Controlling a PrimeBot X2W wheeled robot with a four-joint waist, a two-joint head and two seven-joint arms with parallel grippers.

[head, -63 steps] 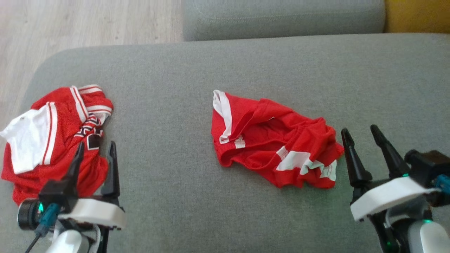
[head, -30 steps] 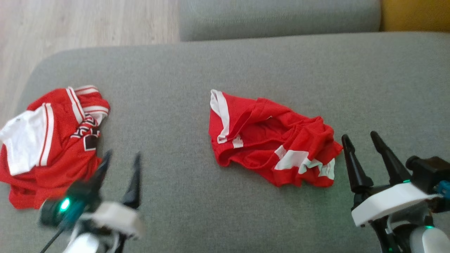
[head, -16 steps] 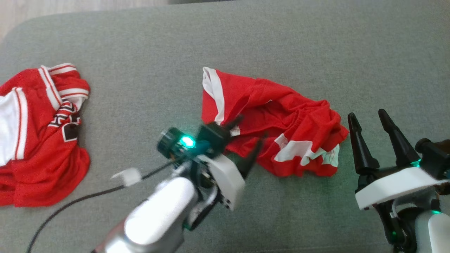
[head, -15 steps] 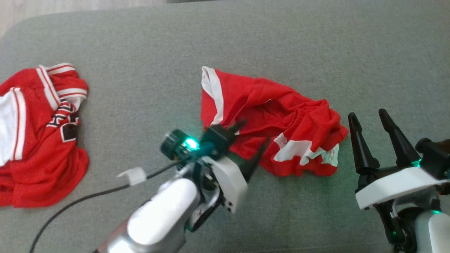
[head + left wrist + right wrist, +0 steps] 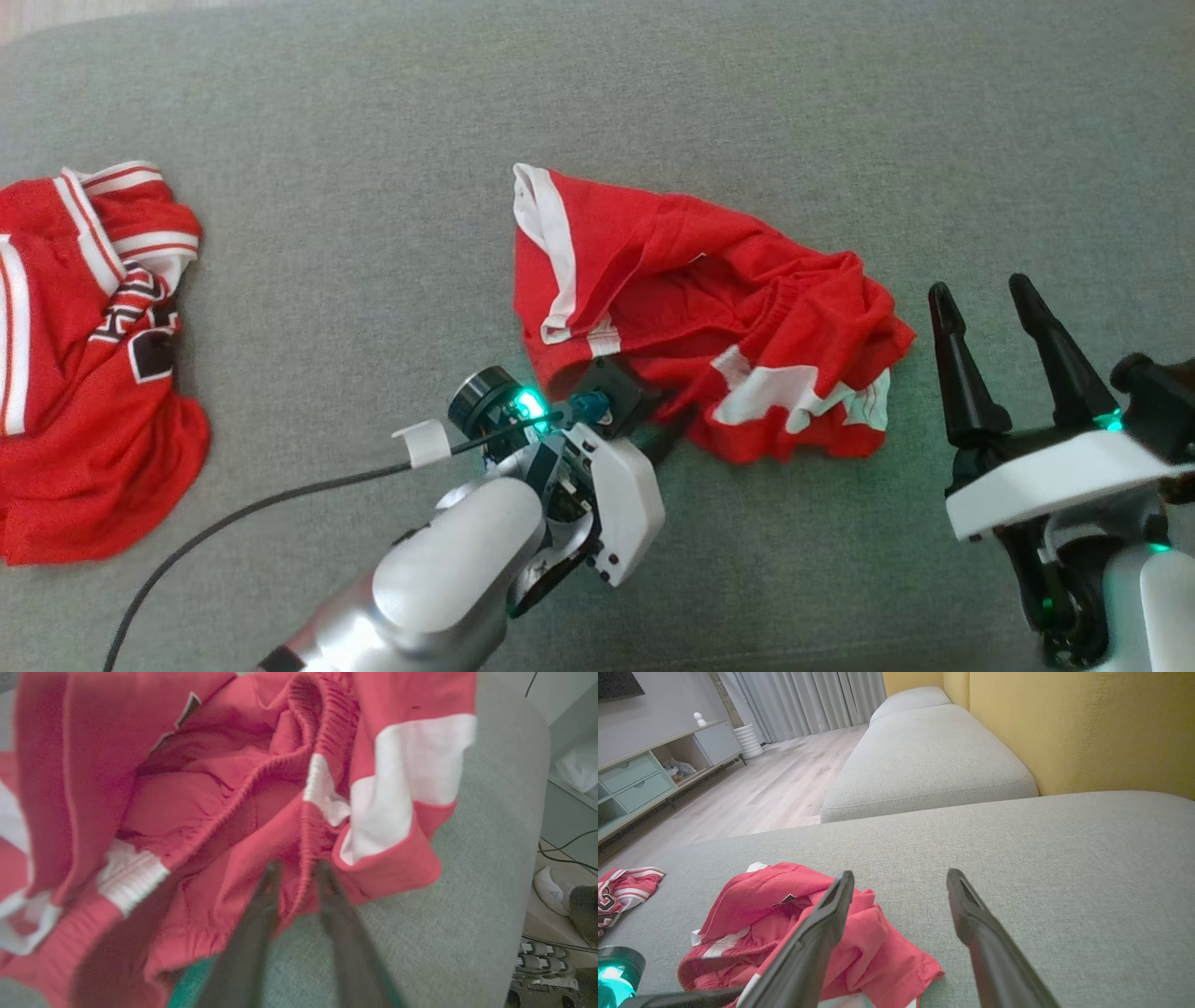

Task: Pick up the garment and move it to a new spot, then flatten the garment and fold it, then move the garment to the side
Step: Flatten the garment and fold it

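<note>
The crumpled red-and-white mesh shorts (image 5: 709,327) lay unlifted on the grey fabric sofa cushion (image 5: 373,140), with the moving, flattening and folding all yet to come. The robot's left hand (image 5: 658,422) sat at the garment's near edge, its dark fingers (image 5: 259,910) narrowly apart astride a fold of hem, though a firm pinch could not be confirmed. The right hand (image 5: 977,285) hung wide open just beside the shorts' right end.

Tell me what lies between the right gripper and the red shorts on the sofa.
In the head view, a narrow strip of bare grey cushion separates the right gripper from the red shorts; nothing lies there.
</note>
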